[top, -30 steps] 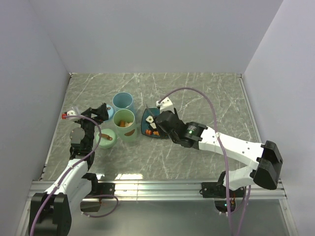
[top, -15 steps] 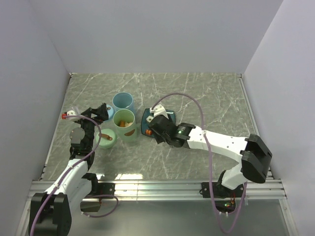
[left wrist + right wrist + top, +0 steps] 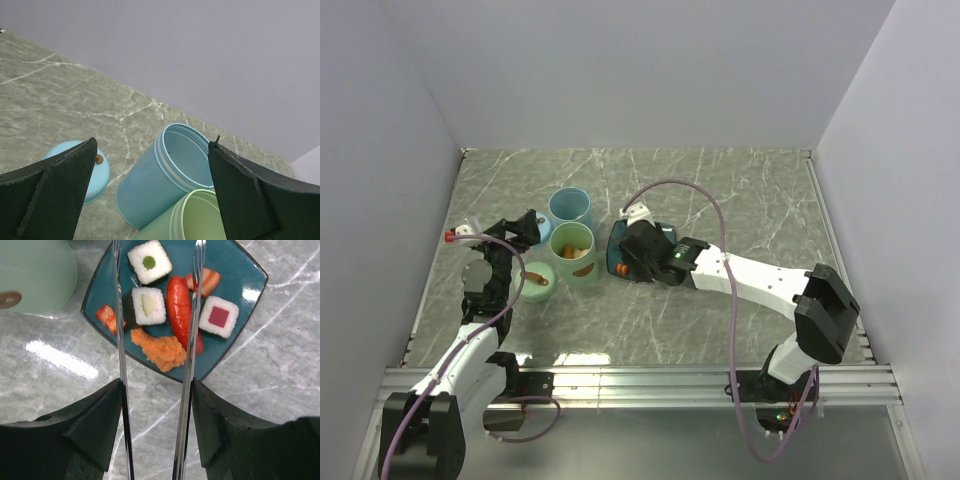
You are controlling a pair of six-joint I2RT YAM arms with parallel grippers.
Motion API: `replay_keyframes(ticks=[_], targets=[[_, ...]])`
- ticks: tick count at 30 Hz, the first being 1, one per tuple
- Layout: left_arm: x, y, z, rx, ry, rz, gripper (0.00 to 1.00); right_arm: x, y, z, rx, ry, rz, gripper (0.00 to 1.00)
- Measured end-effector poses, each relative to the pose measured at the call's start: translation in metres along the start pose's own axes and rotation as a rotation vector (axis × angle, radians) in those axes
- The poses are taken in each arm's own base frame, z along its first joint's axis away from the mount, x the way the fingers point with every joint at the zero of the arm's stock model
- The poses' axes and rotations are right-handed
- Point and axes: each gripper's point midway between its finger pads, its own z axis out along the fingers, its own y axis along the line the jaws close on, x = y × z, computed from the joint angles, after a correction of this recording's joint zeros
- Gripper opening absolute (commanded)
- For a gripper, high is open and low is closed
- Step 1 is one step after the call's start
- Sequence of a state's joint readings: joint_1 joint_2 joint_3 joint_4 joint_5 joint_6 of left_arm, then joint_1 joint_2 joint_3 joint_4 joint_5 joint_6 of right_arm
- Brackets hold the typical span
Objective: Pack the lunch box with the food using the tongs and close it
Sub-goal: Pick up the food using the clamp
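Observation:
My right gripper (image 3: 156, 384) is part open, holding the tongs (image 3: 120, 340), a silver arm lying against each finger. The two arms stand apart over the teal plate (image 3: 232, 260), either side of a red sausage piece (image 3: 178, 305) and a white roll with a green centre (image 3: 149, 305). More food lies there: an orange chunk (image 3: 160, 351), a roll with a pink centre (image 3: 218, 316), a second green-centred roll (image 3: 149, 261). The lunch box shows as round tubs, a green one (image 3: 572, 255) holding some food and a blue one (image 3: 170, 175). My left gripper (image 3: 155, 200) is open and empty beside them.
A pale green lid (image 3: 35, 275) with a brown knob lies left of the plate. A blue lid (image 3: 97, 175) rests on the marble table (image 3: 740, 200) by the blue tub. Grey walls close off the left, back and right sides.
My right arm has moved down, carrying the tongs closer to the plate. The left arm has not moved.

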State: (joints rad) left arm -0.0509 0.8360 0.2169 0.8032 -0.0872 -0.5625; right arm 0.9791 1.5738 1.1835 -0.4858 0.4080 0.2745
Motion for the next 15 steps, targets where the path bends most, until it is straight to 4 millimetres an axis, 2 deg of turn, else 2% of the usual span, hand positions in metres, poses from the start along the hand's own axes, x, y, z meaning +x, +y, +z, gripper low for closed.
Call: replay_keyframes(ticks=[6, 11, 15], targets=[[0.000, 0.000, 0.000, 0.000, -0.001, 0.000, 0.99, 0.002, 0.004, 0.013, -0.011, 0.029, -0.017, 0.63], [0.000, 0.000, 0.000, 0.000, 0.000, 0.000, 0.99, 0.006, 0.005, 0.016, -0.018, 0.046, -0.034, 0.61], [0.000, 0.000, 0.000, 0.000, 0.000, 0.000, 0.99, 0.006, 0.005, 0.016, -0.021, 0.048, -0.041, 0.49]])
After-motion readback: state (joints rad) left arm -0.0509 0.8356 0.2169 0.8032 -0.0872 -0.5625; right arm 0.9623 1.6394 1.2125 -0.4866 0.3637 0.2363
